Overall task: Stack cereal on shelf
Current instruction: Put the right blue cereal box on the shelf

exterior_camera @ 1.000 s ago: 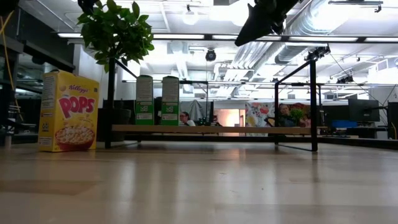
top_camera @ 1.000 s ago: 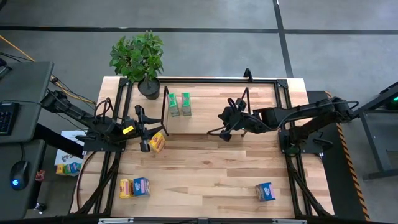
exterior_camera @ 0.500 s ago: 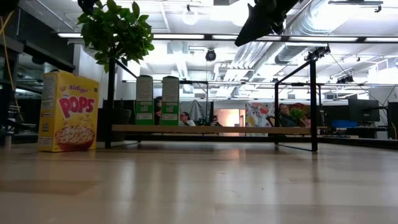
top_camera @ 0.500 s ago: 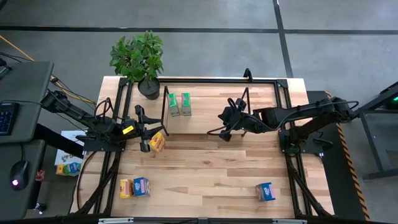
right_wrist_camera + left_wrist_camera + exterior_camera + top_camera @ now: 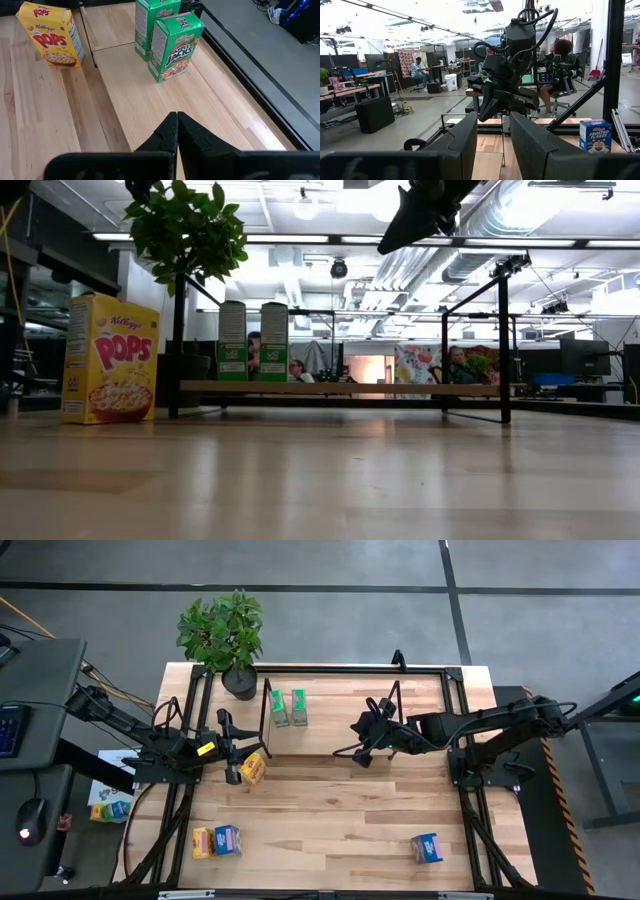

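Two green cereal boxes (image 5: pixel 289 708) stand upright on the left end of the shelf's wooden board (image 5: pixel 340 720); they also show in the right wrist view (image 5: pixel 170 42) and the low view (image 5: pixel 252 340). A yellow Pops box (image 5: pixel 253 768) stands upright on the table just in front of the shelf's left end (image 5: pixel 108 360). My left gripper (image 5: pixel 236 748) is open and empty, raised beside the yellow box on its left (image 5: pixel 494 125). My right gripper (image 5: pixel 360 750) is shut and empty, raised over the shelf's right part (image 5: pixel 176 122).
A yellow box (image 5: pixel 203 842) and a blue box (image 5: pixel 228 840) lie near the table's front left. Another blue box (image 5: pixel 428 848) stands at the front right (image 5: pixel 595 136). A potted plant (image 5: pixel 222 635) stands at the far left corner. A black frame (image 5: pixel 455 740) rims the table.
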